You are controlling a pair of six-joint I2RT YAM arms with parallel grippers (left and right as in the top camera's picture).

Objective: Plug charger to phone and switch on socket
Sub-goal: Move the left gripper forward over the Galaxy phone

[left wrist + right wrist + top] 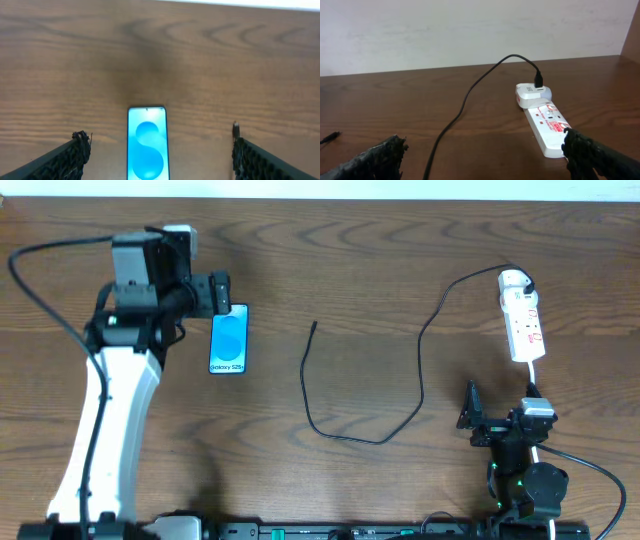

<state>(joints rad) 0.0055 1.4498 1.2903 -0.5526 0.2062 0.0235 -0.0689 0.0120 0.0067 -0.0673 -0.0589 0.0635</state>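
Plainly flat on the wooden table (pixel 360 240): the phone (pixel 228 340), screen up, glowing blue with a pale S and "Galaxy S25" near one short end. High above the phone's other short end, the left gripper (pixel 220 292), spread wide and gripping nothing. In the left wrist view, dark fingers (pixel 70 160) on either side of the phone, well clear of its long edges. Not touching the phone, only hanging over it.

Off to the right of the phone and apart from it, the connector tip (pixel 313 326), loose on the table. From that tip onward, the charger cable (pixel 421 370), thin and black: first toward the near edge of the table, round in a loose loop, then away from the phone in a long arc. At the far end of it, the black plug (pixel 527 283), seated in the rounded end of the socket (pixel 524 325).

Socket well to the right of the phone: a white strip with red markings, lying lengthwise front to back. Seen from the right wrist, plug upright in the strip's far end, cable rising from its top and curving down to the wood. Switch position too small to tell.

Far right of the phone and nearer the table's front edge than the socket, the right gripper (pixel 468 408), parted wide, empty, close to the socket's near end without touching it.
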